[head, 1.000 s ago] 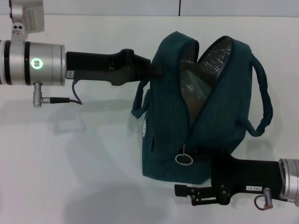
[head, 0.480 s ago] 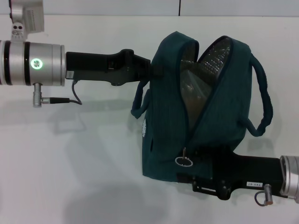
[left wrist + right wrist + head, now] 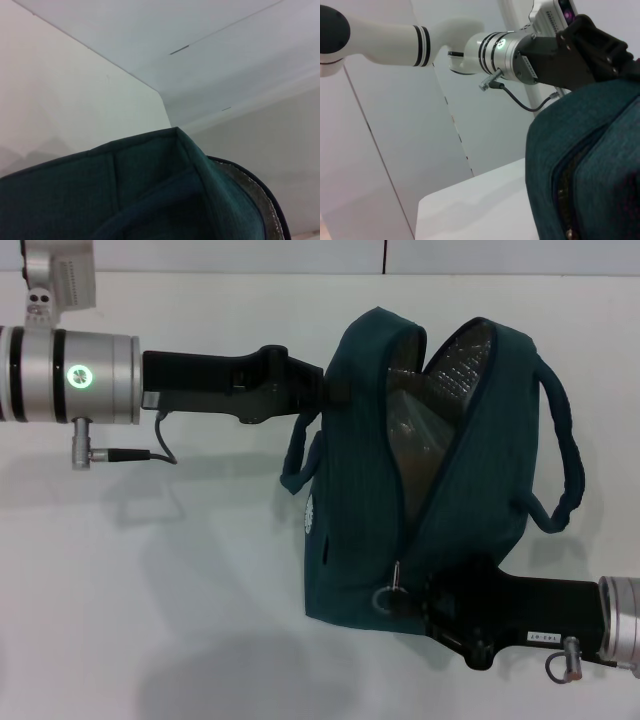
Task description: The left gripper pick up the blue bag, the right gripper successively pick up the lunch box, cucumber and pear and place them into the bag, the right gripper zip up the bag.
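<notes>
Right gripper [image 3: 405, 595] at zipper pull [image 3: 392, 592], jaws state unclear.
Left gripper [image 3: 335, 390] jaws clenched on blue bag [image 3: 350, 530], bag gaping on tabletop [image 3: 150, 590].

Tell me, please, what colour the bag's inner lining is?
Shiny silver, seen best in the head view through the bag's open top: lining.

Left gripper [image 3: 325, 390] reaches in from the left; right gripper [image 3: 420, 602] lies low, near-side.
</notes>
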You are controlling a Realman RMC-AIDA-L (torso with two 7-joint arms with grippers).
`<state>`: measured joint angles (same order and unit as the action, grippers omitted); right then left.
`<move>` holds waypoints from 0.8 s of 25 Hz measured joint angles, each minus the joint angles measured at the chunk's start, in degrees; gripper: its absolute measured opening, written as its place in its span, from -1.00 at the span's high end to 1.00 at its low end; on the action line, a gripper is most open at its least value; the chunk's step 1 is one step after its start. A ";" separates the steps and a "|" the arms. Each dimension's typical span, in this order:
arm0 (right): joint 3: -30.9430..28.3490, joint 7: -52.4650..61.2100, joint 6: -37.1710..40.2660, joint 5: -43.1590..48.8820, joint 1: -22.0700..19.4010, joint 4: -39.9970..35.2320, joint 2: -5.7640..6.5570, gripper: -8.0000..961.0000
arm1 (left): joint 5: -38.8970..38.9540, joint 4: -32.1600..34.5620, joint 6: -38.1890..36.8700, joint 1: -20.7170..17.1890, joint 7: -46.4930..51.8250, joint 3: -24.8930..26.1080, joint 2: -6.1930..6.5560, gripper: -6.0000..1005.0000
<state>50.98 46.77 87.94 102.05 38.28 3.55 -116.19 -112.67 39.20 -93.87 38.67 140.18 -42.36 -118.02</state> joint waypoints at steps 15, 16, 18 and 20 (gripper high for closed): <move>-0.42 -1.16 0.10 -0.26 -0.67 -0.63 0.00 0.93 | 0.60 0.00 0.00 -0.41 -0.41 0.00 -0.02 0.88; -0.47 -1.43 0.67 -0.30 -1.24 -1.26 0.00 0.94 | 0.61 0.00 0.00 -0.44 -0.52 0.00 -0.02 0.88; -0.50 -1.71 2.02 -0.57 -2.54 -2.58 0.00 0.96 | 0.62 0.00 0.00 -0.49 -0.69 0.00 -0.01 0.88; -0.51 -1.72 3.57 -1.10 -3.71 -3.71 0.00 0.96 | 0.66 0.00 0.00 -0.60 -0.86 -0.01 0.03 0.88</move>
<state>50.47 45.05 91.51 100.95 34.56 -0.16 -116.19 -112.02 39.20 -93.87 38.07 139.32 -42.37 -117.99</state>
